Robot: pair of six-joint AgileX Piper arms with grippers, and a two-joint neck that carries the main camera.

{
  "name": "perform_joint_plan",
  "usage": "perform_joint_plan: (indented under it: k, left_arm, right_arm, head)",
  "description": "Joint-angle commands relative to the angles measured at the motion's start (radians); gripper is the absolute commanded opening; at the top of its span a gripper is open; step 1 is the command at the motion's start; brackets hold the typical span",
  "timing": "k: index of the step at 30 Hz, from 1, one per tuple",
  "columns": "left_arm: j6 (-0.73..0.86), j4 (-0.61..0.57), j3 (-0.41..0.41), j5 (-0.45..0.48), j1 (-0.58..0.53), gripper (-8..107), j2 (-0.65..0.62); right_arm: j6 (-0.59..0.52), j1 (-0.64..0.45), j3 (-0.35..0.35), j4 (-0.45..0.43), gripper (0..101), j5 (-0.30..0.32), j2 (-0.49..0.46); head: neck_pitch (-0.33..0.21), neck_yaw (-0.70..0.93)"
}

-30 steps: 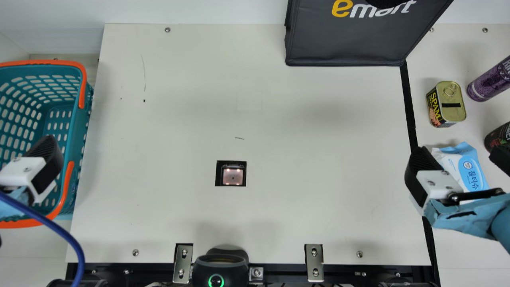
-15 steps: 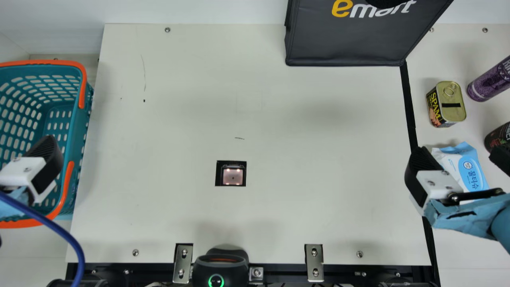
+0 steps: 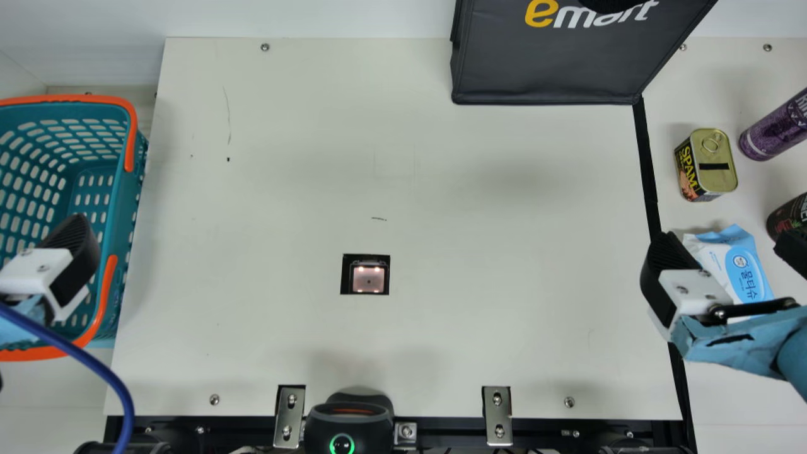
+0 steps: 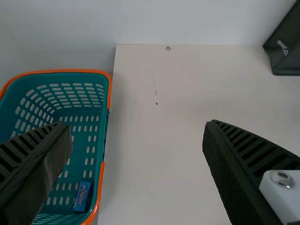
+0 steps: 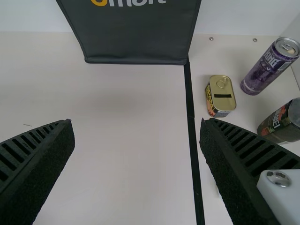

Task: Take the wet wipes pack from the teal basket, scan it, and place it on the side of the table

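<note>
R end effector (image 3: pixel 729 247) open, over wipes pk (image 3: pixel 745 268); L (image 3: pixel 68 252) open, over bskt (image 3: pixel 123 202).

A mock shop checkout, with teal basket (image 3: pixel 118 214), lit scanner window (image 3: pixel 369 279), dark shopping bag (image 3: pixel 542 69) and grocery cans (image 3: pixel 717 167).

Bag (image 3: pixel 542 72) reads "emart", top partly hidden. Tin (image 3: pixel 717 162): "SPAM". Wipes pack (image 3: pixel 747 272): "물티슈". Small blue box (image 4: pixel 82 196) in basket (image 3: pixel 112 217): "eclipse". Purple can (image 3: pixel 774 128): only partly legible.

Cream table (image 3: pixel 492 239) bears 1 wet wipes pack (image 3: pixel 743 268) and 3 cans (image 3: pixel 706 165).
</note>
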Motion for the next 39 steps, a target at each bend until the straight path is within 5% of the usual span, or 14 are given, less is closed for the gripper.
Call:
perform_joint_plan:
  k: [1,39]
  left_arm:
    - [0.000,0.000,0.000,0.000,0.000,90,0.000]
    - [0.000,0.000,0.000,0.000,0.000,90,0.000]
  right_arm:
    - [0.000,0.000,0.000,0.000,95,0.000,0.000]
    - [0.000,0.000,0.000,0.000,95,0.000,0.000]
  head:
    - [-0.029,0.002]
    - [-0.029,0.002]
